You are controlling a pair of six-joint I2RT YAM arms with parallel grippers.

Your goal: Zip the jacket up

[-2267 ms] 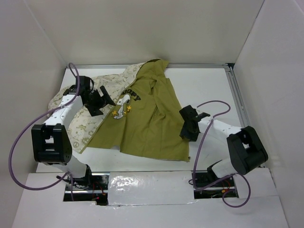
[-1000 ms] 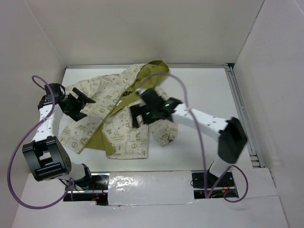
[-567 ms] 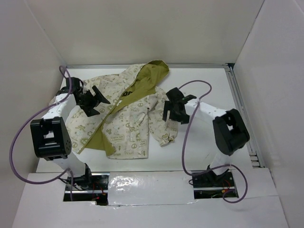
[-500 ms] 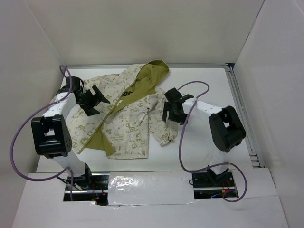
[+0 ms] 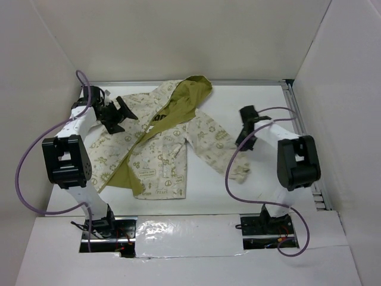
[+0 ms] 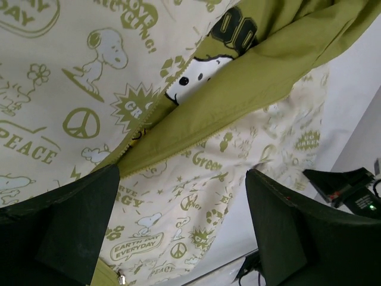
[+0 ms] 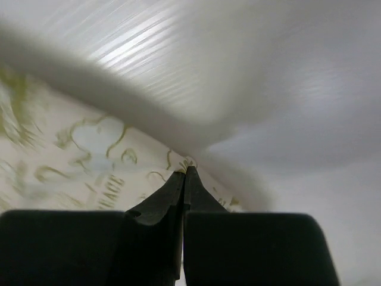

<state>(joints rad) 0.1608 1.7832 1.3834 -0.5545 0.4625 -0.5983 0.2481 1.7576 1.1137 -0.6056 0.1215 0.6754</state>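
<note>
Nearest the arm bases, at 6 o'clock on the counter, lies the hem of the jacket. The garment spreads from there toward 12 o'clock, left of centre and cream side up, with a strip of olive lining showing between the two front panels. The zip is not closed: the left-wrist view shows its teeth bare along one panel edge.

At 3 o'clock the right pincer is pinched shut on the cream edge of the sleeve. Half a second ago that sleeve lay bunched against the right front panel; now it is drawn out flat toward 4 o'clock, clear of the front. This looks like tidying that frees the opening, and zipping itself has not begun.

At 10 o'clock the left pincer hangs over the left panel, spread wide and holding nothing, little moved. Farthest off, at 12 o'clock, the hood lies open with its olive inside up.
</note>
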